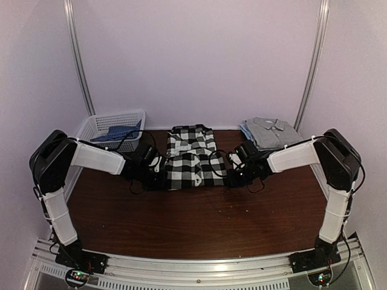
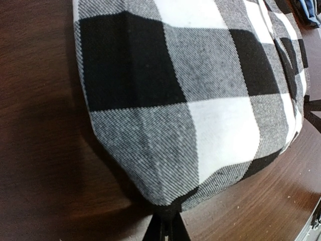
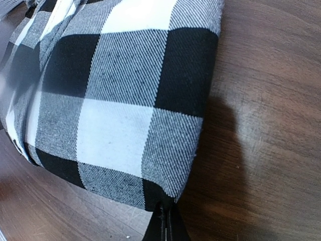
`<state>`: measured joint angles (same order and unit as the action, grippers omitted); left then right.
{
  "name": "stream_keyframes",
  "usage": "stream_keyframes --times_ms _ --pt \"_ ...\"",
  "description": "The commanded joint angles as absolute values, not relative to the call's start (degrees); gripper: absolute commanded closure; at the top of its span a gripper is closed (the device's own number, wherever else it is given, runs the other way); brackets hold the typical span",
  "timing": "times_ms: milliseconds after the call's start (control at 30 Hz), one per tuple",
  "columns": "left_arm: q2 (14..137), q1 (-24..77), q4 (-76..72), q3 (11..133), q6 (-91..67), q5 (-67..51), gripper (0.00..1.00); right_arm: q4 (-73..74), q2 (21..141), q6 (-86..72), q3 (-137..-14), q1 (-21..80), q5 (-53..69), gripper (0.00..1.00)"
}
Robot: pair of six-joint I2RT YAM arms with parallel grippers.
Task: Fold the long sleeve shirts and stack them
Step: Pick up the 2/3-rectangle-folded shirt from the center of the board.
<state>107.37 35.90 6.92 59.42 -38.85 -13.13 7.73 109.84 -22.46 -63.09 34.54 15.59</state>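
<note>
At the back left corner of the tabletop stands a white slatted basket, and a crumpled piece of blue cloth lies in it, one end draped over the right rim. Opposite, at the back right, a folded grey shirt with its collar up rests on the wood outside any container, a pale blue edge showing beneath its left side.

Between them, at the middle of the far half, lies the black-and-white checked shirt, folded into a thick, roughly rectangular bundle with a narrower part toward the back wall and a wider part toward the arms.

Both arms reach inward to this bundle from either side. The left pincer is closed on the cloth at the bundle's left edge: in its wrist view the hem gathers to a point and runs straight between the pressed-together fingertips, low over the wood. The right pincer is likewise clamped on the right edge, the lower corner of the fold pinched between its fingertips, with the rest of the checked cloth spreading away ahead of it.
</note>
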Motion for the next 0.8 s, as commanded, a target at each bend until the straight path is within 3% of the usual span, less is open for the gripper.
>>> stream_keyframes --times_ms 0,500,767 --pt "102.5 37.2 10.5 58.3 -38.9 -14.6 1.0 9.1 104.5 -22.9 -59.9 35.6 15.2 1.0" --pt "82.2 49.5 17.5 40.2 -48.4 -10.3 1.0 8.7 82.9 -35.9 -37.9 48.4 13.0 1.0" --pt "71.8 57.3 24.7 40.5 -52.3 -7.5 1.0 15.3 71.3 -42.7 -35.1 56.1 9.5 1.0"
